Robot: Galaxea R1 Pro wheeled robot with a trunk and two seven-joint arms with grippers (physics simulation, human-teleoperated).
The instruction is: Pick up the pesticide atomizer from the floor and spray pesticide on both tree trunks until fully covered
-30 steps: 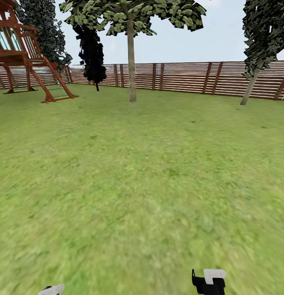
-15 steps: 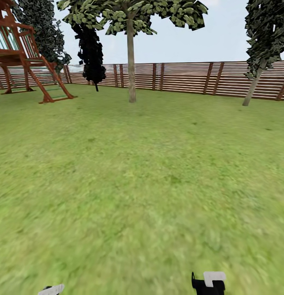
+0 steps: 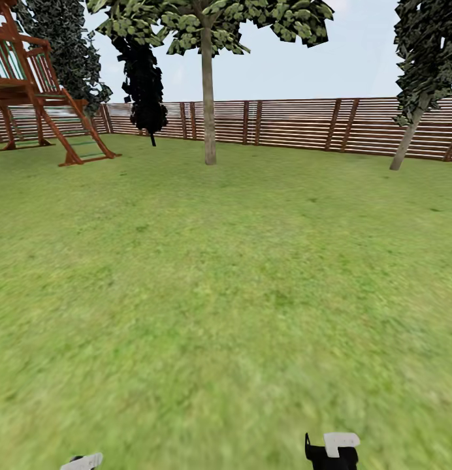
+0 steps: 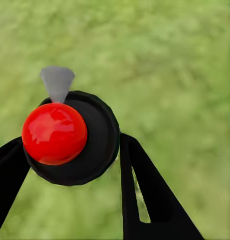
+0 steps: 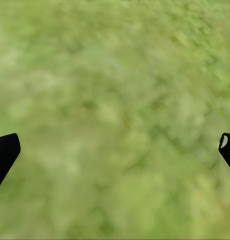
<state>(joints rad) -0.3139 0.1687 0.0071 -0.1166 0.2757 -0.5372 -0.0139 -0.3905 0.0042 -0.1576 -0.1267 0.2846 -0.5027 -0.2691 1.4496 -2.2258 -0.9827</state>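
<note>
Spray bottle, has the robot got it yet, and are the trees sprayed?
Picked up: the left gripper holds the pesticide atomizer, red top showing, over grass. The right gripper is open and empty. Spraying is left: the straight tree trunk and the leaning one stand far across the lawn, with no whitish specks visible.

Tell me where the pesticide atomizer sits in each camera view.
Head view: left arm's pale tip at the bottom edge, left side.
Left wrist view: pesticide atomizer, red top toward camera, clamped in the left pincer.
Right wrist view: right pincer open over the lawn.
Shared landmark: the lawn.
</note>
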